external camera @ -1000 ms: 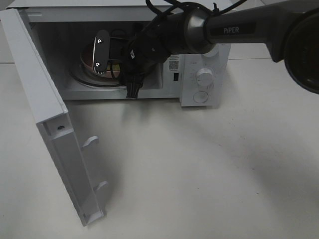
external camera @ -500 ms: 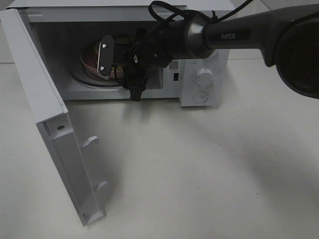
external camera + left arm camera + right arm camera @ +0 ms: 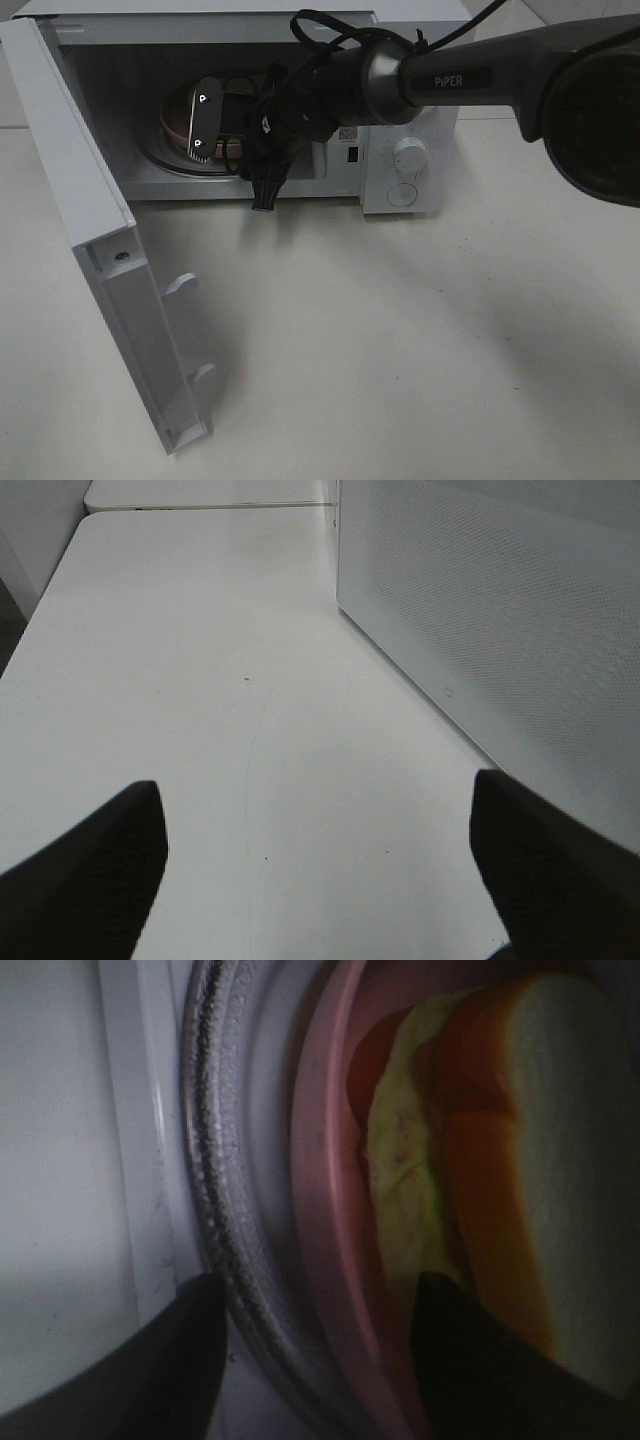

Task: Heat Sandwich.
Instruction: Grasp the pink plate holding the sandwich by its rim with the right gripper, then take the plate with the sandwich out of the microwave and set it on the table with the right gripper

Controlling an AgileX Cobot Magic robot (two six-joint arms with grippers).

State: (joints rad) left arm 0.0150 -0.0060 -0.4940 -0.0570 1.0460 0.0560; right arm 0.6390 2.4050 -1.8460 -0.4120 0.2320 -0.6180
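Inside the microwave my right jaws stand open across the rim of the pink plate, with the sandwich already on the turntable; my left jaws idle open.

The high camera looks down at a moderate angle on the worktop and open microwave from fairly close. The right wrist camera, close behind the right tool, faces the pink plate just ahead, shared with the high view. The left wrist camera looks past the left tool along the worktop.
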